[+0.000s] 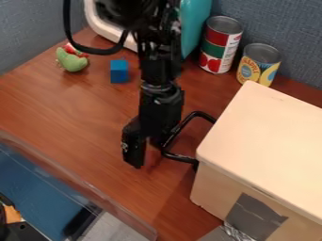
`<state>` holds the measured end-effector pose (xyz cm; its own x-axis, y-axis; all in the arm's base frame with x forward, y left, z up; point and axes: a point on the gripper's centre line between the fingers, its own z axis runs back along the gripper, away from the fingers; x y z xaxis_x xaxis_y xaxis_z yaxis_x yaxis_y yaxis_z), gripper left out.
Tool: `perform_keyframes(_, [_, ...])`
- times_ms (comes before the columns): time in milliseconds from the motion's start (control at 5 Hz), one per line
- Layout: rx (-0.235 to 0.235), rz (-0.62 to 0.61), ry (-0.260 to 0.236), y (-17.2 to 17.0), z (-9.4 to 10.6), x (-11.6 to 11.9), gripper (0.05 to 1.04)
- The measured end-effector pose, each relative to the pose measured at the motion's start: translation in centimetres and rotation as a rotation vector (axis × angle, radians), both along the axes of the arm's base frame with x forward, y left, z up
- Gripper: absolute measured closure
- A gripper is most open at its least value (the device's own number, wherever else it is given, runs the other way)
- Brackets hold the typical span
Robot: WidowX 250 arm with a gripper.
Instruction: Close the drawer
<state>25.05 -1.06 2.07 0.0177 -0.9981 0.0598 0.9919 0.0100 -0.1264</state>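
Pale and smooth, the drawer box (pixel 270 136) fills the lower right, flat-topped with softly rounded corners, a ragged square of grey tape (pixel 254 216) on its near side and crinkled silvery foil (pixel 237 233) below. From its left side juts the drawer's handle (pixel 198 114), a glossy black bent loop; the drawer front is hidden, so how far shut it is cannot be told.

Just beside the loop's outer end hangs the gripper (pixel 148 150), jaws parted with a strip of counter (pixel 82 122) between them; whether they touch the handle, I can't tell. The black arm (pixel 160 61) comes down from the top edge, a thick cable (pixel 67 23) curving off it and partly covering a white-rimmed thing (pixel 99 23) and a teal one (pixel 194 23).

Behind the box stand two metal cans, a taller red-and-green can (pixel 219 44) and a squat yellow-and-blue can (pixel 258 63), near a woven grey partition (pixel 283 23). Left of the arm sit a sharp-edged blue cube (pixel 119 71) and a rounded green toy (pixel 72 62) with red behind it. The counter is reddish, streaky wood grain.
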Motion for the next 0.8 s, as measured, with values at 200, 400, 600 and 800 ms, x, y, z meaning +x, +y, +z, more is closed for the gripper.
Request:
perform_keyframes(200, [0.083,0.255,-0.003,5.2,-0.2,-0.1,0.084])
perform_keyframes(400, [0.179,0.505,-0.087,9.8,0.7,-0.8,0.084])
perform_keyframes(600, [0.212,0.763,-0.121,14.9,2.4,-2.2,0.084])
perform_keyframes(800, [0.173,1.009,-0.088,19.4,5.4,-2.4,0.084])
